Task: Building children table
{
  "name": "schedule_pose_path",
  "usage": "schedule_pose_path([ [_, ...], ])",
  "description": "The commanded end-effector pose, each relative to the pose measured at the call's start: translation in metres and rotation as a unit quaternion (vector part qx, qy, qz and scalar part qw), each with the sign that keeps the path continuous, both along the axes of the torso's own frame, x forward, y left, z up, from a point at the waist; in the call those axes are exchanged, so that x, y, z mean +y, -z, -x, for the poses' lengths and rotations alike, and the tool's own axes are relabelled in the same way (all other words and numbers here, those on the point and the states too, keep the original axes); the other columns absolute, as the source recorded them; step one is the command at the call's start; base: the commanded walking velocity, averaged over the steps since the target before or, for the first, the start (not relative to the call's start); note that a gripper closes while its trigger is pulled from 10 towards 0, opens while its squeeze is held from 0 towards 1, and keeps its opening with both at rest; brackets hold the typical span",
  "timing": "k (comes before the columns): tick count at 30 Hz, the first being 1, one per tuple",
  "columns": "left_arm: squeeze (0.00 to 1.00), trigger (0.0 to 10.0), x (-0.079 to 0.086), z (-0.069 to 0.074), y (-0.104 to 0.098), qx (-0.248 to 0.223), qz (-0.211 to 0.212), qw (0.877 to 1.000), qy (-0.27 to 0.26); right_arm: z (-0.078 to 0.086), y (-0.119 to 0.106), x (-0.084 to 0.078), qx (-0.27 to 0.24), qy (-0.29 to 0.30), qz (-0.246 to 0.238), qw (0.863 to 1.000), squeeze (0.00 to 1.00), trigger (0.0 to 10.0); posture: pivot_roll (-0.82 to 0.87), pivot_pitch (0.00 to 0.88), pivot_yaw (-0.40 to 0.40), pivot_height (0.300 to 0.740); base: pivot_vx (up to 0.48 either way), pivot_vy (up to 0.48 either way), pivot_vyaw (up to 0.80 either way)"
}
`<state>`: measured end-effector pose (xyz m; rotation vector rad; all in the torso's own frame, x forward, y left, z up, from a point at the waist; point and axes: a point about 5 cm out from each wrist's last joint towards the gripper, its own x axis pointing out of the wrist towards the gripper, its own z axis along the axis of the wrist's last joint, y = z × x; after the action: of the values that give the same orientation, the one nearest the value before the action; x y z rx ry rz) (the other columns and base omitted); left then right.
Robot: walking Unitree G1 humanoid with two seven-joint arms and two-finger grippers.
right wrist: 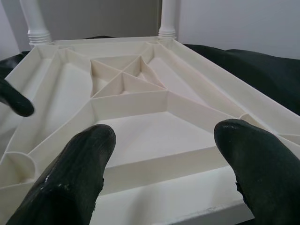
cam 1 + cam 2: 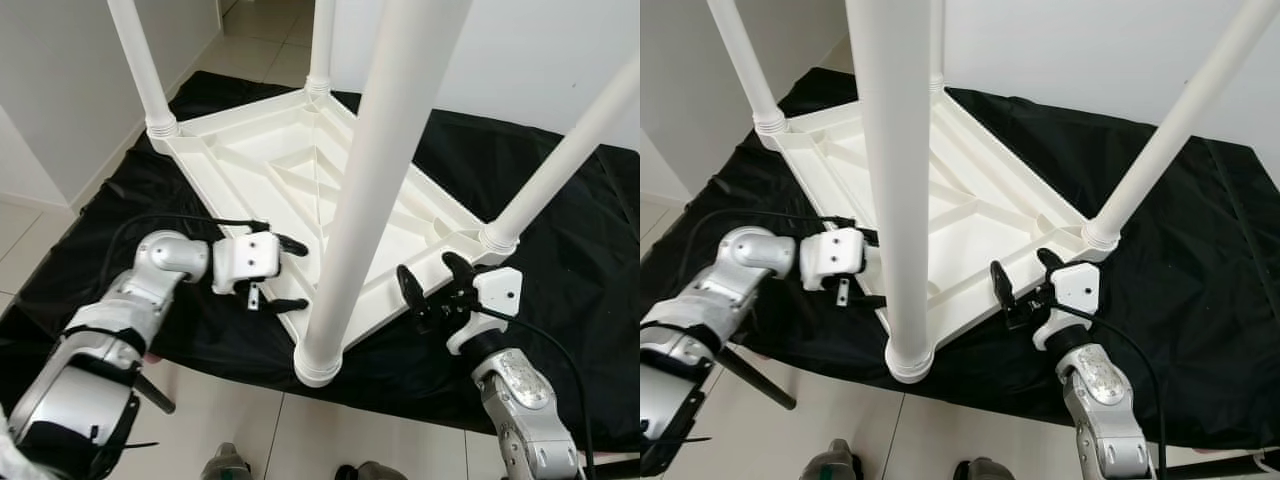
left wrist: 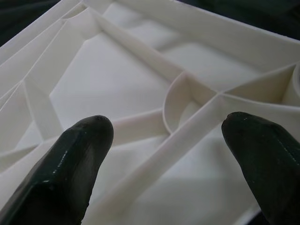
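Table (image 2: 300, 170) upside down, four legs in. Both jaws gape empty at its near rim; I'd grip evenly before flipping.

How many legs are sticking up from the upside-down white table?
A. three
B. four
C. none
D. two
B: the white table lies upside down on the black cloth, and four white legs rise from its corners: near, right, far and left.
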<state>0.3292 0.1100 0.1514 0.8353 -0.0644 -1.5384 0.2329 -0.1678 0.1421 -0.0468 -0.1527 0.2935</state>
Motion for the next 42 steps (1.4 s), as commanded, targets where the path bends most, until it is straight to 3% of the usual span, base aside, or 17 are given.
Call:
schedule_pose_path([
  [1,0.00,10.0,-0.005,-0.008,0.004,-0.044,0.034,0.995,-0.080,0.001,0.002,-0.001,0.007,0.000,0.008,1.000,0.00,10.0,0.07,0.041,-0.043,0.740,0.000,0.000,0.00],
  [5,0.00,10.0,-0.008,-0.009,0.004,-0.051,0.033,0.994,-0.086,0.002,0.001,-0.001,0.006,0.001,0.008,1.000,0.00,10.0,0.06,0.040,-0.037,0.740,0.000,0.000,0.00],
  [9,0.00,10.0,-0.027,-0.016,0.004,-0.072,0.042,0.990,-0.117,0.005,0.001,-0.001,0.006,0.006,0.005,1.000,0.00,10.0,0.04,0.036,-0.024,0.740,0.000,0.000,0.00],
  [11,0.00,10.0,-0.046,-0.021,0.004,-0.075,0.054,0.985,-0.148,0.008,0.001,-0.002,0.005,0.011,0.001,1.000,0.00,10.0,0.03,0.035,-0.019,0.740,0.000,0.000,0.00],
  [15,0.00,10.0,-0.054,-0.023,0.003,-0.070,0.061,0.982,-0.165,0.009,0.001,-0.002,0.006,0.013,0.001,1.000,0.00,10.0,0.03,0.034,-0.018,0.740,0.000,0.000,0.00],
  [17,0.00,10.0,-0.068,-0.029,-0.001,-0.062,0.082,0.974,-0.203,0.010,0.001,-0.004,0.004,0.018,-0.001,1.000,0.00,10.0,0.03,0.034,-0.016,0.740,0.000,0.000,0.00],
  [24,0.00,10.0,-0.082,-0.034,-0.009,-0.063,0.105,0.965,-0.233,0.012,0.000,-0.013,-0.004,0.041,-0.003,0.999,0.00,10.0,0.03,0.033,-0.016,0.740,0.000,0.000,0.00],
  [29,0.00,10.0,-0.082,-0.035,-0.010,-0.064,0.106,0.964,-0.235,0.013,0.000,-0.015,-0.004,0.045,-0.004,0.999,0.00,10.0,0.03,0.033,-0.016,0.740,0.000,0.000,0.00],
  [32,0.00,10.0,-0.074,-0.037,-0.013,-0.067,0.103,0.966,-0.227,0.020,-0.001,-0.022,-0.003,0.053,-0.015,0.998,0.00,10.0,0.03,0.037,-0.007,0.740,0.000,0.000,0.00],
  [35,0.00,10.0,-0.051,-0.034,-0.017,-0.050,0.105,0.977,-0.177,0.038,-0.002,-0.037,0.008,0.045,-0.010,0.999,0.00,10.0,0.02,0.043,0.004,0.740,0.000,0.000,0.00],
  [37,0.00,10.0,-0.051,-0.034,-0.017,-0.050,0.105,0.977,-0.177,0.038,-0.002,-0.037,0.008,0.045,-0.010,0.999,0.00,10.0,0.02,0.043,0.004,0.740,0.000,0.000,0.00],
  [42,0.00,10.0,-0.028,-0.033,-0.025,-0.004,0.120,0.980,-0.157,0.057,-0.003,-0.047,0.040,-0.003,0.013,0.999,0.00,10.0,0.01,0.051,0.016,0.740,0.000,0.000,0.00],
])
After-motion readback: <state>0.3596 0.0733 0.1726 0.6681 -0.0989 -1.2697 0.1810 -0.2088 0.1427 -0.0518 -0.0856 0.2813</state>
